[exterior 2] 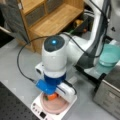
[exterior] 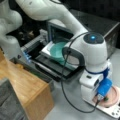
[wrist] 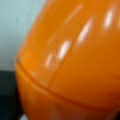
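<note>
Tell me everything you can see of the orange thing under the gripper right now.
The orange object fills nearly the whole wrist view: a smooth, glossy, rounded body that looks like plastic, with bright highlights and thin curved seam lines across it. In a front view only a small part of it shows, low under the gripper, over the pink plate that sits on the white scale. The arm hides its sides, so whether it rests on the plate, and its full shape, cannot be told.
</note>
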Controlling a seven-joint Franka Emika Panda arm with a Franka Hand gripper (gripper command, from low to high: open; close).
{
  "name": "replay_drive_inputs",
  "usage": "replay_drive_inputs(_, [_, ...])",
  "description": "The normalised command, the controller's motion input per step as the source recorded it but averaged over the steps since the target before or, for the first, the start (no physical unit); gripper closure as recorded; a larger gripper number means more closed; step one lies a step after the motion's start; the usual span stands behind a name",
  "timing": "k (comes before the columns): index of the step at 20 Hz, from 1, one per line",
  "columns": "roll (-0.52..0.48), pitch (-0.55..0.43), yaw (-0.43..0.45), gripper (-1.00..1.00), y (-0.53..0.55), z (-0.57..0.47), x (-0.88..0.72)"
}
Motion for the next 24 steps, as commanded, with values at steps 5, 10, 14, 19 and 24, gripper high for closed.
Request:
replay_drive_inputs(5, [-0.235,-0.027,0.066,1.00,0.06,0.12,-0.11])
replay_drive_inputs(10, [-0.164,0.005,0.070,1.00,0.08,0.13,-0.12])
replay_drive_inputs(14, [-0.105,0.007,-0.007,1.00,0.09,0.12,-0.09])
replay_drive_inputs(19, [0.029,0.053,-0.312,1.00,0.08,0.21,-0.10])
replay_drive_inputs(24, [0.027,0.146,-0.635,1.00,0.11,0.27,-0.02])
